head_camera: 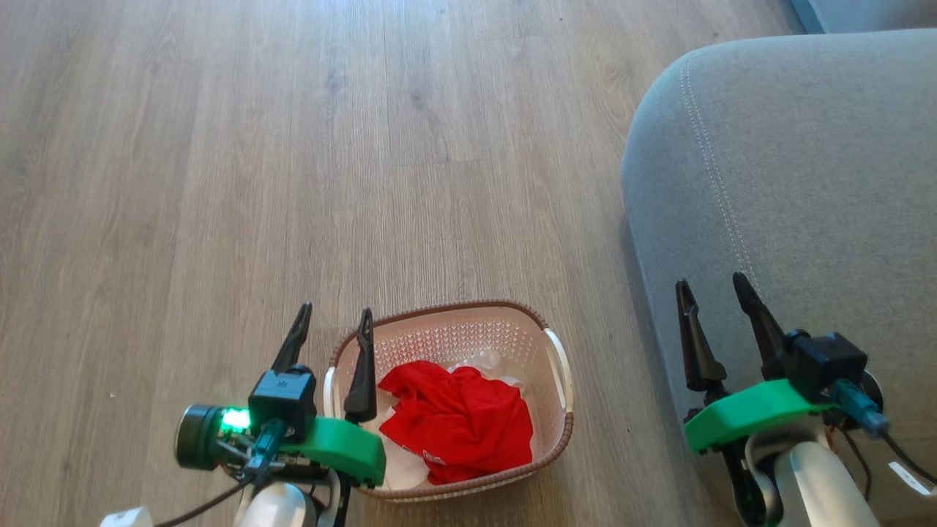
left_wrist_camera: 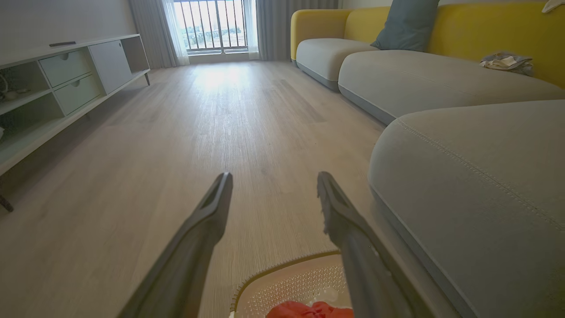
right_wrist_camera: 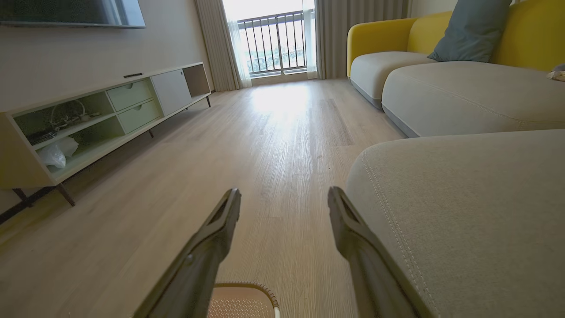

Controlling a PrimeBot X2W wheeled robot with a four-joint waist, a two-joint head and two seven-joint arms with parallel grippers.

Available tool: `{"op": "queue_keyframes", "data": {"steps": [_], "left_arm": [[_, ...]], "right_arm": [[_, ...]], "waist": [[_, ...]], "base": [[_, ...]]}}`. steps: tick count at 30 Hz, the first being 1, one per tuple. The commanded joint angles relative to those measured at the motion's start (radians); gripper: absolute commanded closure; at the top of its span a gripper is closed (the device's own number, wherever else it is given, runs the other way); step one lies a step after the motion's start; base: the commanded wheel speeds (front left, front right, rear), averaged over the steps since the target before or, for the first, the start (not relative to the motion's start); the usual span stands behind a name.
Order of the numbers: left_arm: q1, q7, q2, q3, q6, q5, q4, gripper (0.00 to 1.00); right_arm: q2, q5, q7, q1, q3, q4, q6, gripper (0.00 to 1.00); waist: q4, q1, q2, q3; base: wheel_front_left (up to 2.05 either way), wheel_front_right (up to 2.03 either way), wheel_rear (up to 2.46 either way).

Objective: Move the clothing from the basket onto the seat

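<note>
Here, nothing is lifted: the clothing lies in the basket on the floor, left of the seat.

The wooden floor [head_camera: 293,146] runs wide to the far side. The grey seat [head_camera: 790,183] takes up the right, its rounded corner near the basket [head_camera: 454,340] but apart from it. The clothing [head_camera: 461,421] is heaped in the basket's near part, red with some white at its edges. The left tool [head_camera: 335,311] hangs over the basket's left rim, fingers well spread and empty. The right tool [head_camera: 711,281] hovers over the seat's near left edge, equally spread and empty. The step in hand looks like the first reach, and the left tool is closer. It should tip down, pinch a raised fold deep in the heap, and lift clear of the rim before swinging right, since the fabric may slip or drag the basket.
</note>
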Motion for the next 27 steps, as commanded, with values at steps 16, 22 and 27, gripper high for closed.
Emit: {"op": "queue_keyframes", "data": {"steps": [16,22,27], "left_arm": [[-0.031,-0.013,-0.006,0.038,-0.037,-0.049,-0.007,0.0],[-0.046,-0.013,-0.007,0.023,-0.067,-0.043,0.054,0.0],[-0.101,-0.013,-0.007,-0.001,-0.102,-0.017,0.124,0.0]], "right_arm": [[-0.011,-0.006,-0.014,-0.052,0.031,-0.028,0.0,0.0],[-0.011,-0.001,-0.014,-0.06,0.031,-0.03,0.0,0.0],[-0.011,-0.016,-0.014,-0.078,0.019,-0.04,0.0,0.0]], "waist": [[-0.014,0.0,0.0,0.01],[-0.038,0.0,0.0,0.073],[-0.059,0.0,0.0,0.169]], "base": [[0.0,0.0,0.0],[0.0,0.0,0.0],[0.0,0.0,0.0]]}}
